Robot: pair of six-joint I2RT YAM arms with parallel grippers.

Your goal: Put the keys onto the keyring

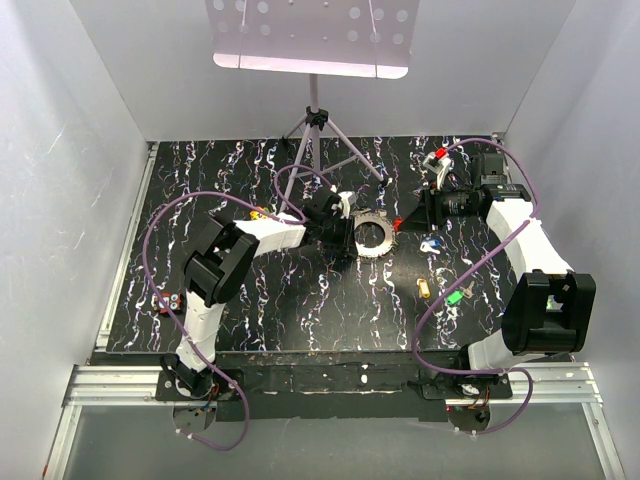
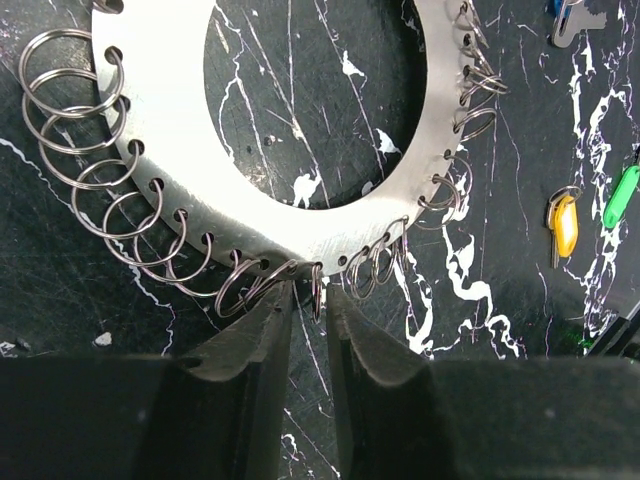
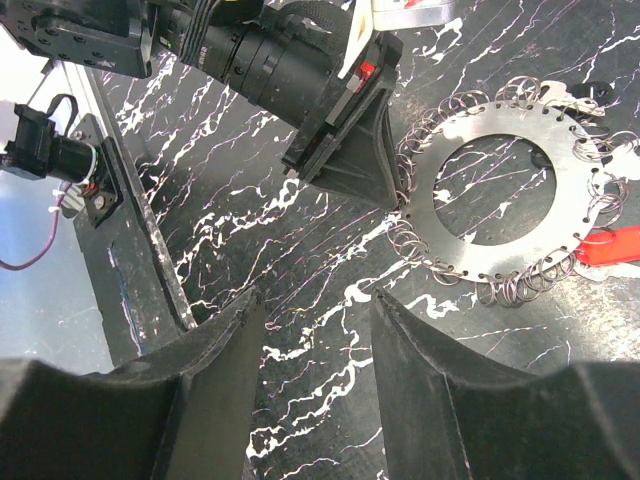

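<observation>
The keyring (image 1: 372, 236) is a flat silvery plate with wire split rings all round its rim, lying mid-table. In the left wrist view my left gripper (image 2: 310, 295) sits at the keyring's (image 2: 165, 110) near rim. Its jaws stand narrowly apart, with one split ring (image 2: 318, 288) edge-on between the tips and a gap beside it. My right gripper (image 3: 318, 298) is open and empty over bare table, beside the keyring (image 3: 470, 250). A red key (image 3: 612, 246) lies at the plate's rim. Yellow (image 2: 564, 224), green (image 2: 624, 195) and blue (image 1: 430, 243) keys lie loose on the table.
A music stand's tripod (image 1: 315, 128) stands at the back centre of the black marbled table (image 1: 250, 290). White walls close in on three sides. A red cable plug sits on the right arm's wrist camera. The left arm (image 3: 300, 70) fills the top of the right wrist view.
</observation>
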